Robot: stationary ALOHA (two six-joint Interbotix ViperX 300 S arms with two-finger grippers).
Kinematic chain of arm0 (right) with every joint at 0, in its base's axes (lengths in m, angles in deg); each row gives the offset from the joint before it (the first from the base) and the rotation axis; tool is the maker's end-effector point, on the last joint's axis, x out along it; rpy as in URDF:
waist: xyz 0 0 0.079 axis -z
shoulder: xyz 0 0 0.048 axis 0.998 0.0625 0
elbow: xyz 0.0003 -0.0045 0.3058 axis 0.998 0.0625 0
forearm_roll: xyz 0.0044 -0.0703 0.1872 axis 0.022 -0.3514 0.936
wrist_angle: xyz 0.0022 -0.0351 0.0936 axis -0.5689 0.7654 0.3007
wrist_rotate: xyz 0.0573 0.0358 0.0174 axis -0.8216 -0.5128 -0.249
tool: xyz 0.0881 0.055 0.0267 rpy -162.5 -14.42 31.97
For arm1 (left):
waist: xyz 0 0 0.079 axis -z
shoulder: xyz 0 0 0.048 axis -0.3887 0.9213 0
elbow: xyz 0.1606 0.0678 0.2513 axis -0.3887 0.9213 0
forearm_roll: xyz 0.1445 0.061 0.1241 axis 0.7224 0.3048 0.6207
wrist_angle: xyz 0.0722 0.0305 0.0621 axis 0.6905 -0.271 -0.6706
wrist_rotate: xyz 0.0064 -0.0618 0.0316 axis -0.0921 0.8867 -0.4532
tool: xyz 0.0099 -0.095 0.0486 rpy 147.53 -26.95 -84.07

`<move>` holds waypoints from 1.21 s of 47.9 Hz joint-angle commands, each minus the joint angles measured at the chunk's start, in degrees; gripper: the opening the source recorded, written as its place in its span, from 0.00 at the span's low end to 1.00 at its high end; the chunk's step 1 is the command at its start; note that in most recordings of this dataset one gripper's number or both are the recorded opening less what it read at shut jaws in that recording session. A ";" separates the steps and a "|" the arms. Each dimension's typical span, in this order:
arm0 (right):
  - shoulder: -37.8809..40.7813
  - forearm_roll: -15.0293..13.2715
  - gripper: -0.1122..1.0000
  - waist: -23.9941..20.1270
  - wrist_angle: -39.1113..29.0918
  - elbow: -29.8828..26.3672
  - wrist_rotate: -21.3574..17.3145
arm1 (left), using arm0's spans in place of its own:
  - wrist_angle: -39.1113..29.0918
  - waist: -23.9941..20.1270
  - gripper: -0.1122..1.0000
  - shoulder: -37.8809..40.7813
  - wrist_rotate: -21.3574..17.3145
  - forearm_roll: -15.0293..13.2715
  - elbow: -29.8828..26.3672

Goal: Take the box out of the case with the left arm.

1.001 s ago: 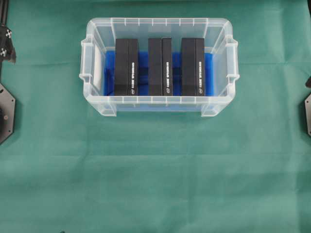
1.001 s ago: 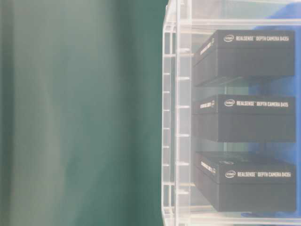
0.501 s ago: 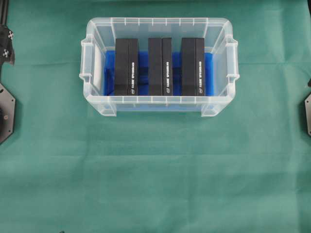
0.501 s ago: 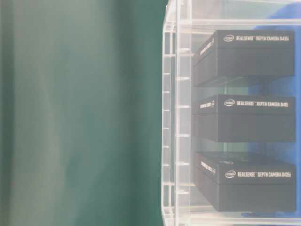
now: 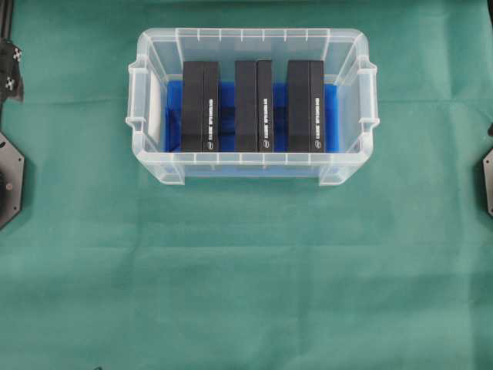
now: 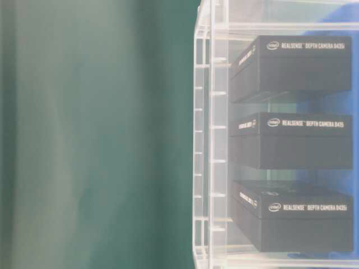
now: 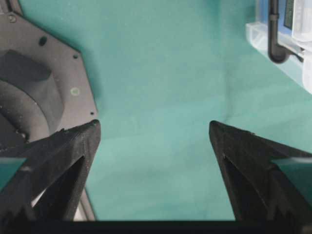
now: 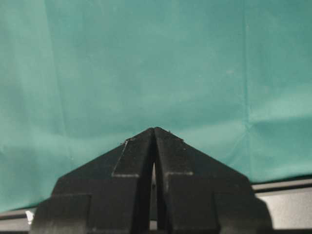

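Note:
The clear case (image 5: 250, 35) with its blue floor stands at the back middle of the green cloth. Three black boxes stand side by side in it: left (image 5: 200, 106), middle (image 5: 254, 106) and right (image 5: 306, 106). The table-level view shows them through the case wall (image 6: 210, 140), with white lettering on the top one (image 6: 297, 67). My left gripper (image 7: 153, 129) is open over bare cloth with nothing between its fingers, and a corner of the case (image 7: 292, 44) shows far off at the upper right. My right gripper (image 8: 154, 129) is shut and empty over bare cloth.
Green cloth covers the whole table. The left arm's base plate (image 5: 8, 181) lies at the left edge and the right arm's base plate (image 5: 487, 181) at the right edge. A marked black part of the left arm (image 5: 9, 69) pokes in at the upper left.
The black arm part at the overhead view's upper left edge has moved a little to the right. The case and boxes have not moved.

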 commanded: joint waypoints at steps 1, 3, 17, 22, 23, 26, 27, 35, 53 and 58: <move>0.18 -0.35 0.10 0.09 0.00 -1.58 -0.09 | 0.18 0.00 0.97 0.62 -0.09 0.18 -1.14; 0.18 -0.44 0.10 0.09 0.00 -1.58 -0.09 | 0.18 0.00 0.97 1.05 -0.09 0.18 -1.32; 0.18 -0.44 0.10 0.09 0.00 -1.58 -0.09 | 0.26 0.09 0.97 5.01 0.00 0.09 -3.69; 0.18 -0.44 0.10 0.09 0.00 -1.58 -0.09 | 1.41 0.62 0.97 7.65 0.79 0.09 -5.54; 0.18 -0.44 0.10 0.09 0.00 -1.58 -0.09 | 1.67 0.88 0.97 8.26 1.05 0.09 -5.98; 0.18 -0.62 0.10 0.09 0.00 -1.58 -0.09 | 3.08 1.76 0.97 10.28 1.67 0.18 -7.47; 0.18 -0.70 0.10 0.09 0.00 -1.58 -0.09 | 3.52 2.02 0.97 10.90 1.85 0.09 -8.00; 0.18 -1.41 0.10 0.09 0.00 -1.58 -0.09 | 5.98 4.31 0.97 17.23 2.46 0.18 -13.45; 0.18 -1.76 0.10 0.09 -0.09 -1.58 -0.09 | 6.24 7.91 0.97 31.90 4.66 0.18 -28.56; 0.18 -1.76 0.10 0.09 -0.09 -1.49 -0.09 | 6.15 8.88 0.97 36.04 5.80 0.18 -33.31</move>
